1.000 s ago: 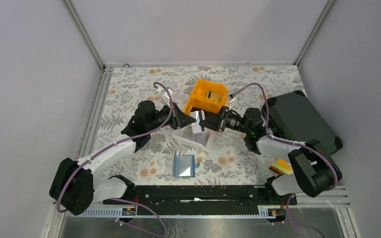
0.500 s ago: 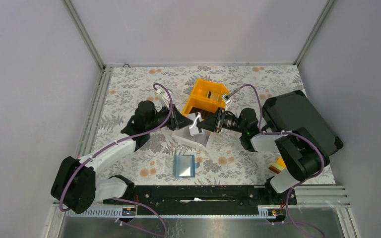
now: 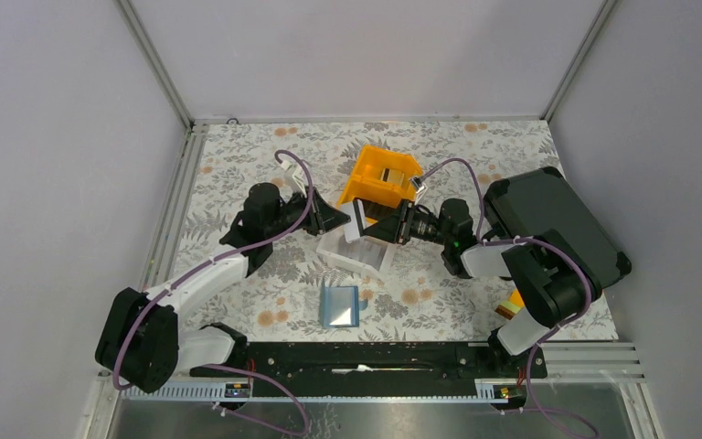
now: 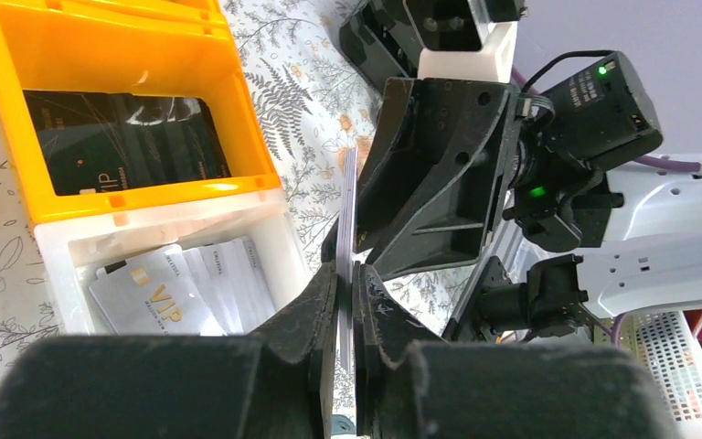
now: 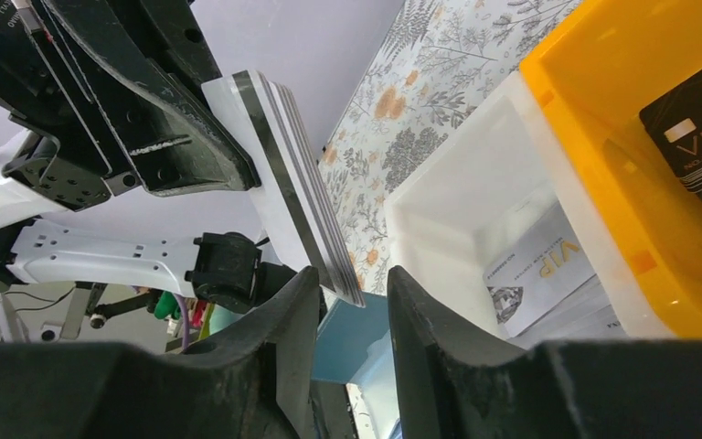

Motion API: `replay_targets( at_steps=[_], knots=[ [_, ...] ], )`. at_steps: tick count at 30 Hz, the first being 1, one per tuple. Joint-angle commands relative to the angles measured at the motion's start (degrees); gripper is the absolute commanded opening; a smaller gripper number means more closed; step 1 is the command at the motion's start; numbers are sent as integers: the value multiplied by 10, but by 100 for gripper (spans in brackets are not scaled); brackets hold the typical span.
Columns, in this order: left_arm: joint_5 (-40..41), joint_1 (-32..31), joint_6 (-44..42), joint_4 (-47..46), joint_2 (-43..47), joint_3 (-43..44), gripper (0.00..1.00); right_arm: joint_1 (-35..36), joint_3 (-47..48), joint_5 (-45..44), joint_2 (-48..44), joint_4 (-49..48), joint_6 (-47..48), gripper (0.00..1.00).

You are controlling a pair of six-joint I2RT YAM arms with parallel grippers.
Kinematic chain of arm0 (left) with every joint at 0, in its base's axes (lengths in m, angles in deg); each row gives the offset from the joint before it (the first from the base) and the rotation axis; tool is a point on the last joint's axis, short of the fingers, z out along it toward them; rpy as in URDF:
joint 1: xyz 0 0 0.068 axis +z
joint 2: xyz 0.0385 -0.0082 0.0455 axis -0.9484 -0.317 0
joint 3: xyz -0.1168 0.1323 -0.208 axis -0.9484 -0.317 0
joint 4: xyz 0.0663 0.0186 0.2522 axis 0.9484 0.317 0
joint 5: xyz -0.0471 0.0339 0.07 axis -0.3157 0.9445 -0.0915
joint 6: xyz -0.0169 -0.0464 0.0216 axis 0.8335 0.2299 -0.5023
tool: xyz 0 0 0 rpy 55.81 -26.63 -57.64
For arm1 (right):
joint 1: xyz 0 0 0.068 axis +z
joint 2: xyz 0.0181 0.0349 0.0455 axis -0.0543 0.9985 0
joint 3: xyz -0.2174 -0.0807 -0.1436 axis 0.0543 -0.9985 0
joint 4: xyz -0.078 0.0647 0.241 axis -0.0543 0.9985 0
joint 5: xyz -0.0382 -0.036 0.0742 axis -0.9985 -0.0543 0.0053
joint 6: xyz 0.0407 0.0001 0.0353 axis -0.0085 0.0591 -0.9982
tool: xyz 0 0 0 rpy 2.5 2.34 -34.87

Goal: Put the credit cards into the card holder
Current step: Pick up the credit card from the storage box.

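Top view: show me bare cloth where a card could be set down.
Bare: between the card holder and the right arm's base; the far left corner behind the left arm. Crowded: around white bin and orange bin.

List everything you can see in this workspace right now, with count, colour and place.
card stack: one stack of several cards, grey and white edges, held in the air above the bins
dark card: at least one, black, lying in the orange bin
pale cards: several, light grey, in the white bin
orange bin: one, orange, mid-table
white bin: one, white, against the orange bin's near side
card holder: one, teal-blue, on the table near the arm bases
black case: one, black, right side
small item: one, orange-yellow, partly hidden behind the right arm
left gripper: shut on the card stack
right gripper: open, fingers either side of the stack's corner
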Motion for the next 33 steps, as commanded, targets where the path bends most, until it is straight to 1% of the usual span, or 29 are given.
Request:
replay_targets(
  at_steps=[1, 4, 11, 15, 17, 21, 23, 28, 33],
  knots=[
    [28, 1, -17, -28, -11, 7, 0, -3, 10, -21, 1, 2, 24, 42],
    [56, 1, -28, 2, -19, 15, 0, -3, 9, -57, -12, 51, 50, 45],
    [105, 1, -35, 25, -40, 13, 0, -2, 5, -137, -64, 158, 129, 55],
    [98, 1, -31, 25, -60, 14, 0, 0, 15, -120, -63, 162, 128, 58],
    [81, 1, -28, 12, -64, 11, 0, 2, 22, -98, -56, 152, 122, 57],
    [57, 1, -24, -2, -63, 5, 0, 5, 34, -57, -41, 131, 114, 46],
    [50, 1, -26, -5, -62, 2, 0, 8, 39, -41, -31, 122, 108, 43],
    [45, 1, -27, -6, -61, -1, 0, 14, 48, -32, -9, 119, 104, 38],
    [43, 1, -28, -5, -56, -6, 0, 24, 59, -21, 16, 112, 96, 38]
  ],
)
